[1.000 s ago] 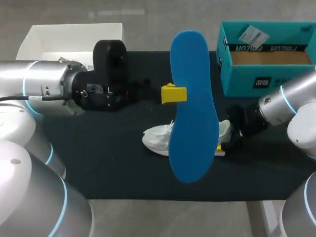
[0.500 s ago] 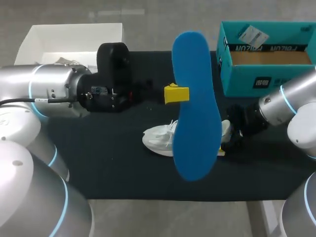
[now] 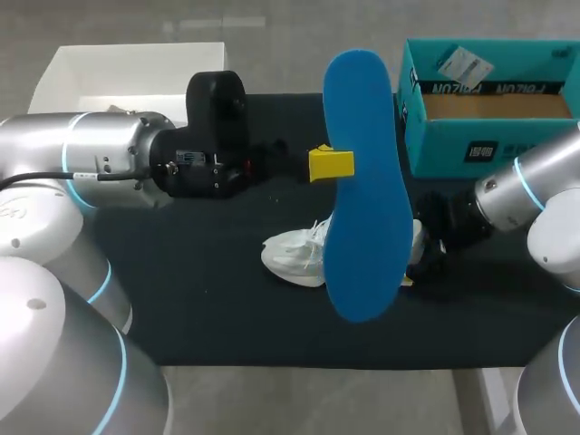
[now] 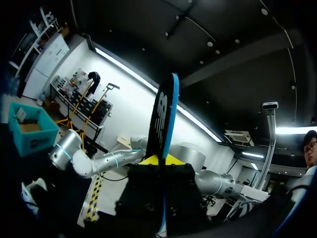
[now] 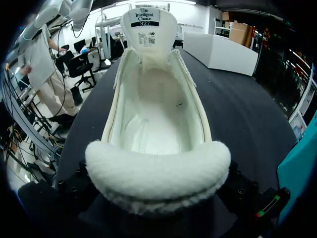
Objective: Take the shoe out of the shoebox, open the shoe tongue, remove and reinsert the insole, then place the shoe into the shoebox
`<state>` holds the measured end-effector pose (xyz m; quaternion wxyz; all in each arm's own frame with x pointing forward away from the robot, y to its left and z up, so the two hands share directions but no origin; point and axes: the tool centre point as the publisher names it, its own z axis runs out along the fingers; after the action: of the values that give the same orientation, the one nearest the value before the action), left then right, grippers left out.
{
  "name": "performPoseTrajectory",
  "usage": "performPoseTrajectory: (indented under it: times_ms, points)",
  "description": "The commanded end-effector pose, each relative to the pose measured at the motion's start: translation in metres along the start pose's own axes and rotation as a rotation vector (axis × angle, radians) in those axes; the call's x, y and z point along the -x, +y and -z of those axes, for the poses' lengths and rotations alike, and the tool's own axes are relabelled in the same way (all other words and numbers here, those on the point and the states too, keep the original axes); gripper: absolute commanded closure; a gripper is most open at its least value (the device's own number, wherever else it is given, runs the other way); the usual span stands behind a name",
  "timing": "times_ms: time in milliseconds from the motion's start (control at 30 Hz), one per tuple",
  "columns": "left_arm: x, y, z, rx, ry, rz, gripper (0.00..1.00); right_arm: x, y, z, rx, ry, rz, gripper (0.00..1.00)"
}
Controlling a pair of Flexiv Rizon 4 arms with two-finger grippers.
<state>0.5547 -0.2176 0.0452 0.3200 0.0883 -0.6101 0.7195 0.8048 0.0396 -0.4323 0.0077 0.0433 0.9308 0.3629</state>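
My left gripper (image 3: 331, 165) is shut on the edge of a blue insole (image 3: 362, 181) and holds it in the air above the black mat. In the left wrist view the insole (image 4: 163, 114) stands edge-on between the yellow tips of that gripper (image 4: 161, 159). Below it on the mat lies the white shoe (image 3: 294, 256), partly hidden by the insole. My right gripper (image 3: 415, 263) sits at the shoe's heel. The right wrist view looks into the shoe (image 5: 156, 124) from the heel: its tongue is pulled up and its inside is bare.
The teal shoebox (image 3: 489, 136) stands at the back right of the mat (image 3: 181, 299), with a paper tag inside. A white box lid (image 3: 136, 68) lies at the back left, behind my left arm.
My left arm has carried the insole a little to the right and toward the back. The shoe and my right arm have not visibly moved.
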Motion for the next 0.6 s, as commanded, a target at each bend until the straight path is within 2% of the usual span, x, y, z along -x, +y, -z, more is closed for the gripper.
performPoseTrajectory:
  times_ms: [33, 267, 600]
  points:
    - [0.002, 0.0, -0.003, 0.0, 0.002, -0.001, 1.0, 0.0, 0.0, -0.003, -0.002, -0.002, 0.0, 0.0]
    - [0.002, 0.0, -0.003, 0.0, 0.002, -0.001, 1.0, 0.0, -0.001, 0.0, -0.004, -0.011, -0.009, 0.0]
    - [0.002, 0.0, -0.003, 0.0, 0.002, -0.001, 1.0, 0.002, 0.004, 0.021, -0.219, 0.01, -0.086, 0.0]
